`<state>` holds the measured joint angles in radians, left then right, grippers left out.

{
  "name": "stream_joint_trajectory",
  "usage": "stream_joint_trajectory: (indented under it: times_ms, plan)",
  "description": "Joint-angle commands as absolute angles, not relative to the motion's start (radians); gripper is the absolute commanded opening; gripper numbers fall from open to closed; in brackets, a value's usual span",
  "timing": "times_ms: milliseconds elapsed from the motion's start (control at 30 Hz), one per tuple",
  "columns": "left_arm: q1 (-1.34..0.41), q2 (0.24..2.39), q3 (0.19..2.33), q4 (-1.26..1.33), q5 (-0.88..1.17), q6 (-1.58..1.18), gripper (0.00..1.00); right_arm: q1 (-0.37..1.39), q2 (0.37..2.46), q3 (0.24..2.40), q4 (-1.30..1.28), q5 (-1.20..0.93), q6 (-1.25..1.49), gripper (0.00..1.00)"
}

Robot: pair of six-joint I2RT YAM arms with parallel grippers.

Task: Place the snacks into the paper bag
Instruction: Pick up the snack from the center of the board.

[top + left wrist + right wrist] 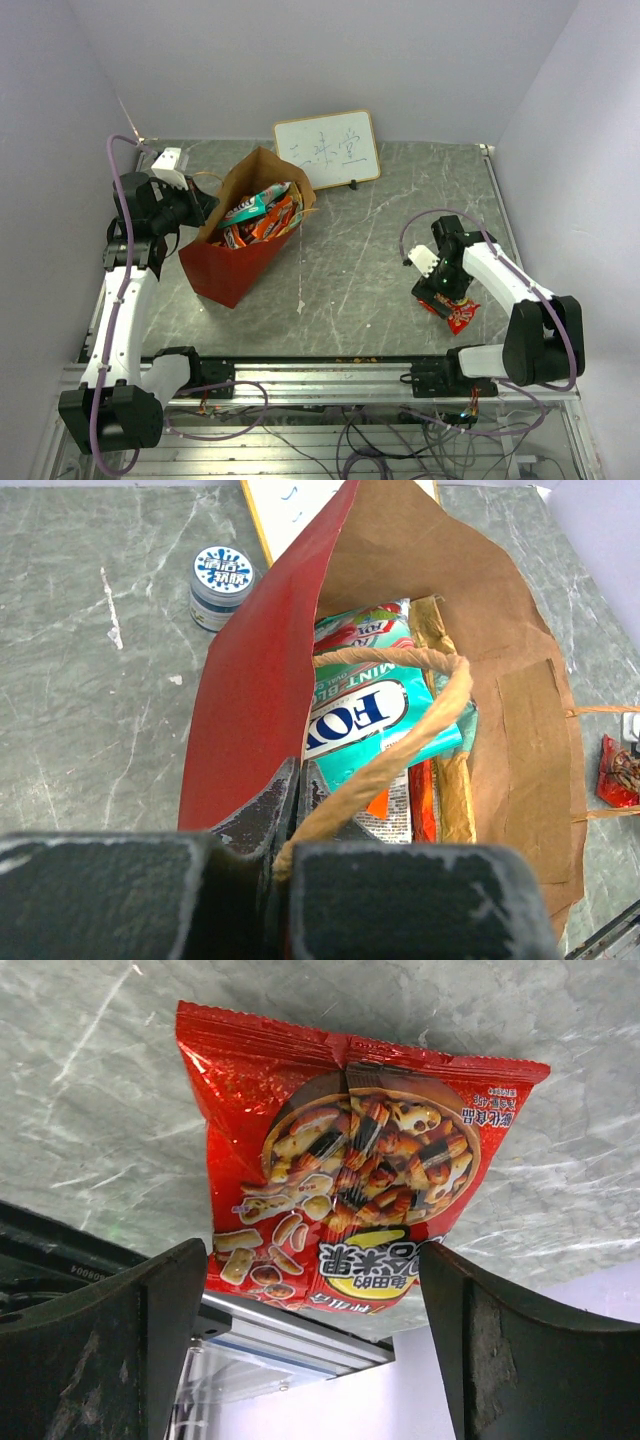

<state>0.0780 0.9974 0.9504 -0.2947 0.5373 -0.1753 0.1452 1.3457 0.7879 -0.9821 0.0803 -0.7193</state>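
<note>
The paper bag (232,268), red outside and brown inside, stands open at the left of the table. Several snacks (262,214) fill it, among them a teal packet (375,720) lying on top. My left gripper (290,805) is shut on the bag's left wall at the rim, beside the twisted handle (400,748). One red snack packet (340,1150) lies flat on the table near the front right. My right gripper (312,1255) hangs open just over its near end, with one finger on either side. The same packet (461,316) shows below the right gripper (445,296) from above.
A small whiteboard (327,148) stands behind the bag. A round tin with a blue and white lid (221,577) sits on the table left of the bag. The aluminium rail (320,372) runs along the table's front edge, close to the red packet.
</note>
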Motion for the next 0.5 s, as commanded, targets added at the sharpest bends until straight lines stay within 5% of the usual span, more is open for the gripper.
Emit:
stream_joint_trajectory:
  times_ms: [0, 200, 467]
  plan:
    - [0.087, 0.982, 0.949, -0.25, 0.583, -0.167, 0.07, 0.141, 1.364, 0.771, -0.917, 0.108, -0.735, 0.82]
    - [0.087, 0.985, 0.946, -0.246, 0.592, -0.17, 0.07, 0.141, 1.407, 0.778, -0.878, 0.078, -0.733, 0.65]
    - [0.087, 0.981, 0.946, -0.244, 0.596, -0.17, 0.07, 0.142, 1.472, 0.886, -0.876, -0.075, -0.73, 0.29]
